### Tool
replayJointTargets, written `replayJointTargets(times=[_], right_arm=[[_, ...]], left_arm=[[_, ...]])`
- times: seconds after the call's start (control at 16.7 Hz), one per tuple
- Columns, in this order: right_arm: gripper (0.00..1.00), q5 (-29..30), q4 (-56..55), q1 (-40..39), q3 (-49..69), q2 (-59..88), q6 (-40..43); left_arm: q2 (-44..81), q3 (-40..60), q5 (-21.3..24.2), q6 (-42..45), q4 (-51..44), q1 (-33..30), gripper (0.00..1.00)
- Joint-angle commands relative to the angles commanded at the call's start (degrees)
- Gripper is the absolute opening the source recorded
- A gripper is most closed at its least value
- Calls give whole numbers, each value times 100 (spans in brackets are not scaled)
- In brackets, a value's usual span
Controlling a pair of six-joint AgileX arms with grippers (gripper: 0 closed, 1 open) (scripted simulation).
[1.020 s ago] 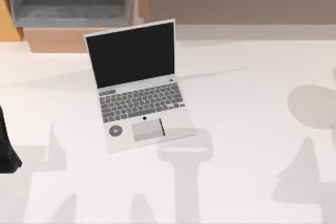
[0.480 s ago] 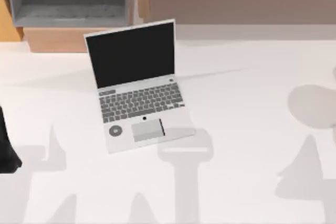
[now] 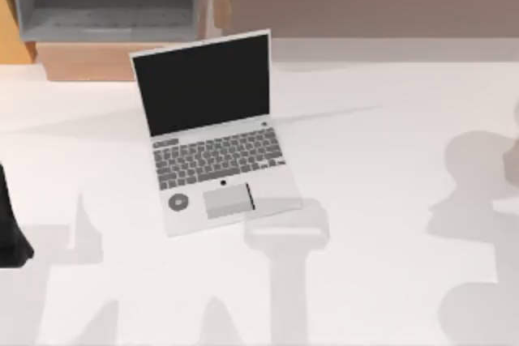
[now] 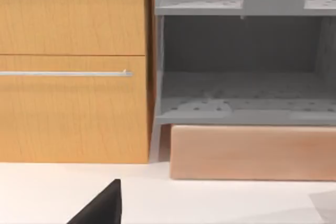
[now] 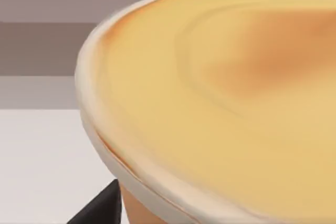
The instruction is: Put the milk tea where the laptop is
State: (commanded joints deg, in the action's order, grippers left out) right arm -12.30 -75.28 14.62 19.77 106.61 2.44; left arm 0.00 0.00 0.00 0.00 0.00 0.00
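Right wrist view had the milk tea point(image 5: 226, 108) pressed close against the right tool; grip state couldn't be told. Laptop point(image 3: 212, 137) sat open left-centre on the bench point(image 3: 381, 200), so probably leftward carry, right arm nearer.

The top view looks down at an angle on the white table point(image 3: 381, 200), laptop point(image 3: 212, 135) left of centre. The left wrist view sits low, facing the far grey shelf point(image 4: 244, 56), which the top view shares. The right wrist view is pressed close against the milk tea point(image 5: 226, 98).
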Motion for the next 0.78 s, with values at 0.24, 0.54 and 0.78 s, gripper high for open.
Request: replayJointTargets(times=[0.24,0.54,0.78], right_arm=[[100,57,-16,-55,158,167,-11],[70,57,-16,-55,158,167,-11],[40,57,-16,-55,158,167,-11]], left_arm=[[0,0,0,0,0,0,100],[0,0,0,0,0,0,100],[0,0,0,0,0,0,100]])
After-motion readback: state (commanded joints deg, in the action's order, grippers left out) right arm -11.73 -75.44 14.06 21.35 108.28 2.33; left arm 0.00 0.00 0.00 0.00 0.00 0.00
